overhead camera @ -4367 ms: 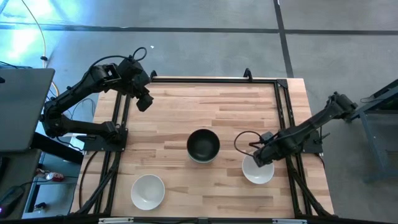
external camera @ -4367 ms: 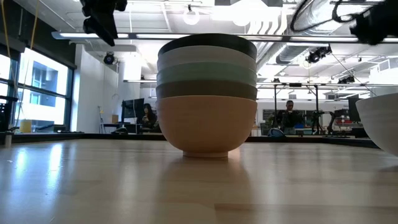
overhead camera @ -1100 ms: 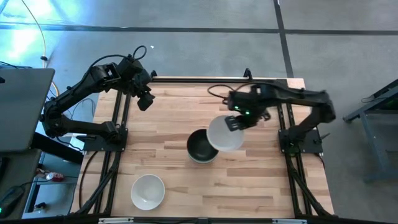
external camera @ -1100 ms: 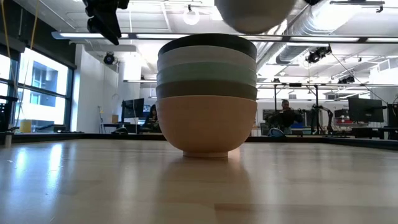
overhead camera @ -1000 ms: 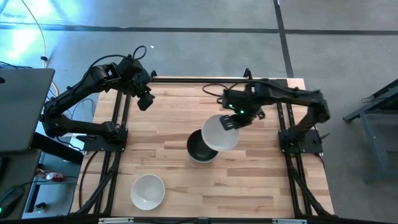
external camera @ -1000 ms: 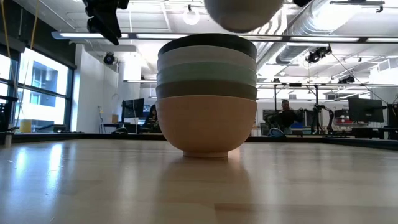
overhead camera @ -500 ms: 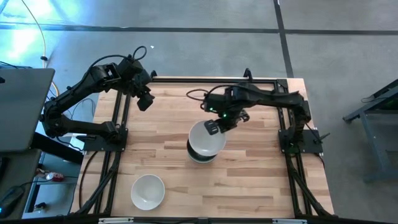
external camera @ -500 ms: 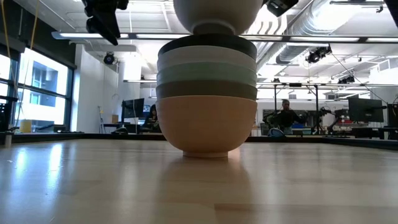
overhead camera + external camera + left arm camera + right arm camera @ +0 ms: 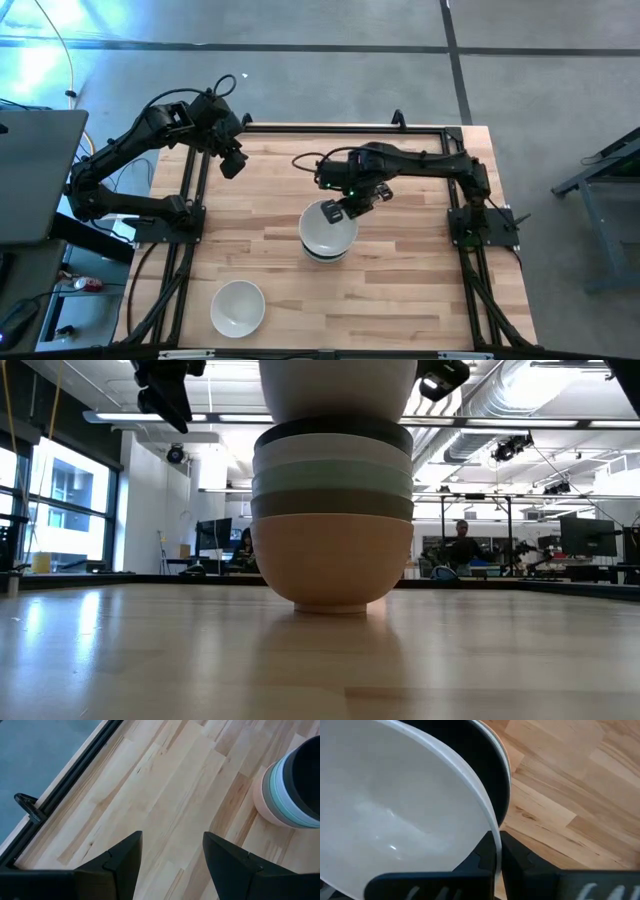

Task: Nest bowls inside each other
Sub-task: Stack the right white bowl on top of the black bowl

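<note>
A stack of nested bowls (image 9: 326, 246) stands mid-table: peach (image 9: 333, 560) at the bottom, then taupe, mint and white, with a black bowl (image 9: 492, 767) on top. My right gripper (image 9: 336, 211) is shut on a white bowl (image 9: 327, 228), whose foot dips behind the black bowl's rim (image 9: 333, 422) in the low view. I cannot tell whether the white bowl rests on the black one. My left gripper (image 9: 232, 160) hangs open above the table's far left corner, nothing between its fingers (image 9: 122, 862). Another white bowl (image 9: 238, 306) sits on its foot near the front left. My right gripper pinches the white bowl's rim (image 9: 493, 836) on its far right side, one finger inside the bowl and one outside. The fingers (image 9: 520, 862) slant down from the table's far right. The bowl sits upright, mouth up, its lower part inside the black bowl.
A black frame rail (image 9: 340, 129) runs along the table's far edge, with more rails down both sides. Bare wood (image 9: 400, 300) lies to the front right of the stack. The room behind the table shows people at desks (image 9: 462, 545).
My right gripper has carried the white bowl toward the table's left and far edges, from beside the stack's near right to directly over it. It has then gone down, so the bowl's foot has sunk behind the black bowl's rim. The gripper stays shut.
</note>
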{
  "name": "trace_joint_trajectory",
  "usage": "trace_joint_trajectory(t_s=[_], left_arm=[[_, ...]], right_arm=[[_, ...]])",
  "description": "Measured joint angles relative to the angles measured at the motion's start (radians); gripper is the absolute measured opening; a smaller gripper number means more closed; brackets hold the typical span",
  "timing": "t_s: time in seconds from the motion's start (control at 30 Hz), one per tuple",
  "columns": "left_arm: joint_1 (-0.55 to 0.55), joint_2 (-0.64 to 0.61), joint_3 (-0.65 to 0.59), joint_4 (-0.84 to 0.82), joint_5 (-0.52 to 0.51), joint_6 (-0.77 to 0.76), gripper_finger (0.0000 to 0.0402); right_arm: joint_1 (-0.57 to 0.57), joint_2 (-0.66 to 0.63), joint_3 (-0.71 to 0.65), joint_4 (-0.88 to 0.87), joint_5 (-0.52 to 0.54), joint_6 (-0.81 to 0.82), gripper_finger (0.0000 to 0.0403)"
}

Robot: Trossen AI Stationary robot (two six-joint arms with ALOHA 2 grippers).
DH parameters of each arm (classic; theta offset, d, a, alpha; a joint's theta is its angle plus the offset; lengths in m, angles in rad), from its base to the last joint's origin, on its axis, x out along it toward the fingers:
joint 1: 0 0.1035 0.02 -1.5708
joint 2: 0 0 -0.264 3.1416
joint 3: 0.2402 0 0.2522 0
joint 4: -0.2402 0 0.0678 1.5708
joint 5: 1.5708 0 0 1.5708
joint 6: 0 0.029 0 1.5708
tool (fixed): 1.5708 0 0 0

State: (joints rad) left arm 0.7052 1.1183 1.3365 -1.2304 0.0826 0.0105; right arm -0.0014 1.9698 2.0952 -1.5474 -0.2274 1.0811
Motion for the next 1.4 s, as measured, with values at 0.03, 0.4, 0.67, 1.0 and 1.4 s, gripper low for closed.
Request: trace_joint_trajectory(t_s=[0.03,0.4,0.67,1.0,1.4], left_arm=[[0.0,0.0,0.0,0.0,0.0,-0.001,0.02],[-0.001,0.0,0.0,-0.002,0.0,-0.005,0.02],[-0.001,0.0,0.0,-0.003,0.0,0.0,0.02],[-0.001,0.0,0.0,-0.003,0.0,0.0,0.02],[-0.001,0.0,0.0,-0.002,0.002,0.001,0.02]], right_arm=[[0.002,0.005,0.0,0.001,0.001,-0.001,0.0],[0.009,0.073,0.0,0.019,0.017,-0.032,0.0],[0.009,0.082,0.0,0.014,0.051,-0.053,0.0],[0.009,0.082,0.0,-0.007,0.069,-0.069,0.0],[0.009,0.125,-0.004,0.014,0.041,-0.114,0.0]])
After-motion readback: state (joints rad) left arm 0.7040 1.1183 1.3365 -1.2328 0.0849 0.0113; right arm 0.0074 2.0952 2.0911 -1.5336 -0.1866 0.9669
